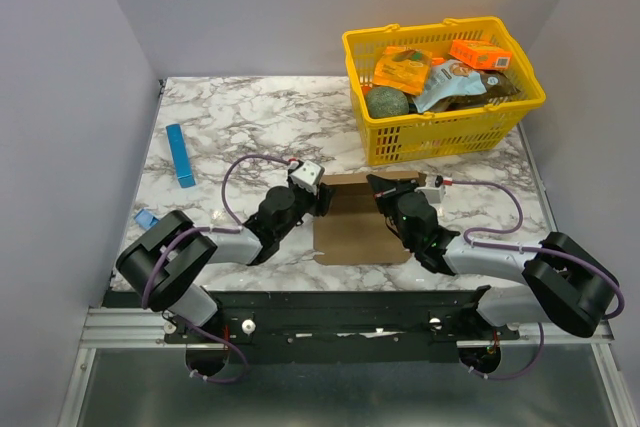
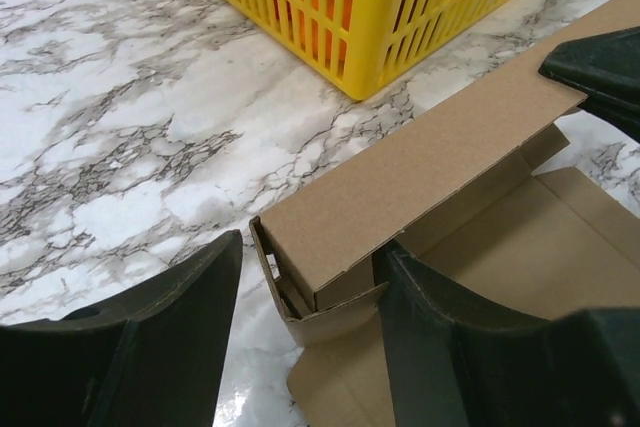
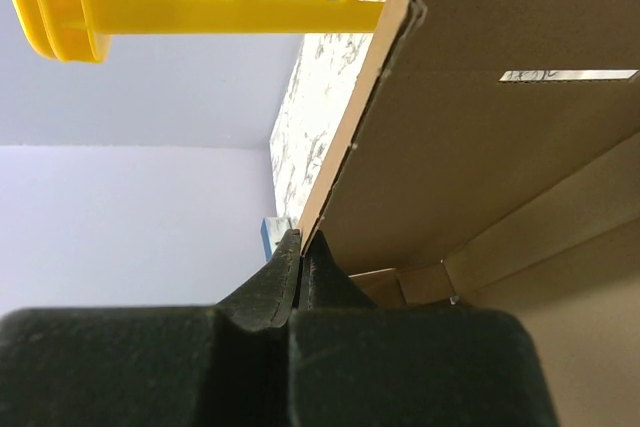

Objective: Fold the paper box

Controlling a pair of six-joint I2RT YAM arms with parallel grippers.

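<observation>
No text, number or brand can be read in any view.
- Orange printed boxes in the yellow basket: coloured graphics and possibly lettering, too small to make out from the top camera.
- Grey-blue packet beside them: pale markings, illegible.
- Paper box: both wrist cameras show plain brown card with nothing printed on it.

Yellow basket (perhaps snacks), blue strip
</observation>
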